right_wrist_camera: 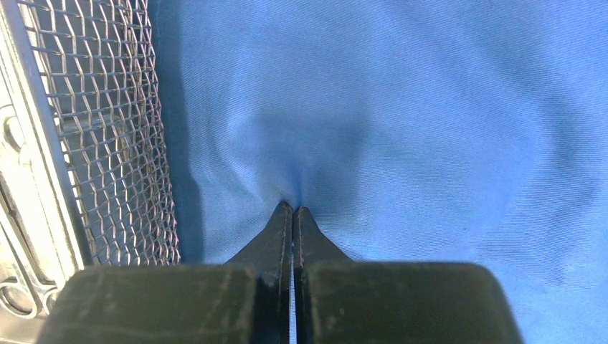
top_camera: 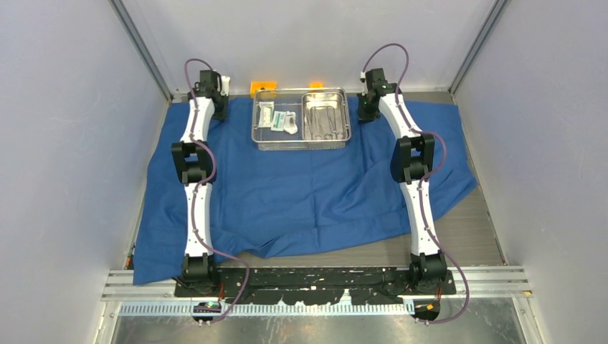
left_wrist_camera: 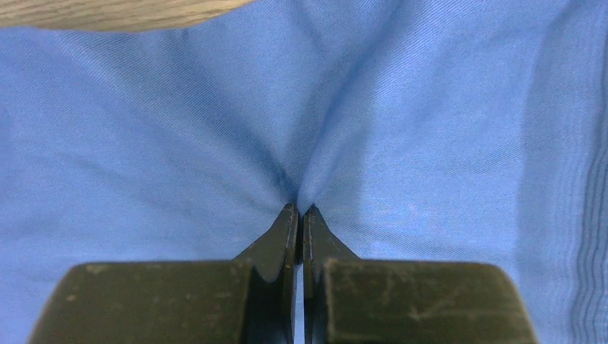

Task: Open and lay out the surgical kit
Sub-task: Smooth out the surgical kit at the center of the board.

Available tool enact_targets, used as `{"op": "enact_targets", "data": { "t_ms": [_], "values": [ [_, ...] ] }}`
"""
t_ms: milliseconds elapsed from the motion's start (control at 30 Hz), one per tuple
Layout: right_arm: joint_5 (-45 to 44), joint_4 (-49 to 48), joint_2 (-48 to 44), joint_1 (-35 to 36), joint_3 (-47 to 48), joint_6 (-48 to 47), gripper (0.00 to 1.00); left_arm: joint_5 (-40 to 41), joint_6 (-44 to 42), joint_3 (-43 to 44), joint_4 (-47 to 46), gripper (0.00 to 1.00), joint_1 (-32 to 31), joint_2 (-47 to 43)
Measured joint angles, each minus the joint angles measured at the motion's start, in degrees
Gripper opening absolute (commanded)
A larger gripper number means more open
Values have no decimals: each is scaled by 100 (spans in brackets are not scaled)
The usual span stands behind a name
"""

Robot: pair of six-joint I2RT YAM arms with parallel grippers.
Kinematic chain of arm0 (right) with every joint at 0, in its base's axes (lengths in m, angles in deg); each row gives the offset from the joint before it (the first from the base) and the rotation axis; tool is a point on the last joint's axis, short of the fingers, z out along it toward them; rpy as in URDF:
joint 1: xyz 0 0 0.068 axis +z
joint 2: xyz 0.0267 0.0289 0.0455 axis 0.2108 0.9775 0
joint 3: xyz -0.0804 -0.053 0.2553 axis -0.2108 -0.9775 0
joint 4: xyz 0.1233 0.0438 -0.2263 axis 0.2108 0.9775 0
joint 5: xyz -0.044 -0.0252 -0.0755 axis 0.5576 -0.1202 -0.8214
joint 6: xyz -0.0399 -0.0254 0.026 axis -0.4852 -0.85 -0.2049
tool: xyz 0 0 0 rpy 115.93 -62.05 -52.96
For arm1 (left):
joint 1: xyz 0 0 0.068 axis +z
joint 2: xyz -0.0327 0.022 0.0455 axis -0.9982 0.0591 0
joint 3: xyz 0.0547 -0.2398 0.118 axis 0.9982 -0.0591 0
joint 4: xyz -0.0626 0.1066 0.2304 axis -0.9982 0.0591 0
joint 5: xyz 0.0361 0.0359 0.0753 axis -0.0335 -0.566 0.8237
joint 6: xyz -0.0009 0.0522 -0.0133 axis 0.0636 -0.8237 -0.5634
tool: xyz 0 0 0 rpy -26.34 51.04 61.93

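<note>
The blue cloth wrap lies spread open over the table. At its far edge stands the wire-mesh basket, holding the smaller steel tray with slim metal instruments and the white packets. My left gripper is at the cloth's far left, left of the basket. In the left wrist view its jaws are shut on a puckered fold of cloth. My right gripper is just right of the basket. Its jaws are shut on the cloth, beside the mesh wall.
Two orange blocks sit behind the basket against the back wall. Bare wooden table shows at the near right and above the cloth in the left wrist view. Grey walls close in on both sides.
</note>
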Motion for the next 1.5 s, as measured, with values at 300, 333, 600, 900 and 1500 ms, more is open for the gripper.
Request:
{"op": "enact_targets", "data": {
  "t_ms": [300,333,600,900,1500],
  "values": [
    [-120,-46,76,42,129,-195,0,153,-177,-66,-170,0,-61,9],
    [-131,-46,90,44,162,-212,0,173,-214,-74,-195,0,-72,9],
    [-177,-120,173,55,275,-455,0,315,-391,-221,-391,0,-133,-37],
    [-199,-184,186,63,293,-728,0,544,-584,-334,-522,0,-216,-72],
    [-197,-249,190,66,282,-979,1,590,-625,-407,-614,0,-238,-105]
  ]
}}
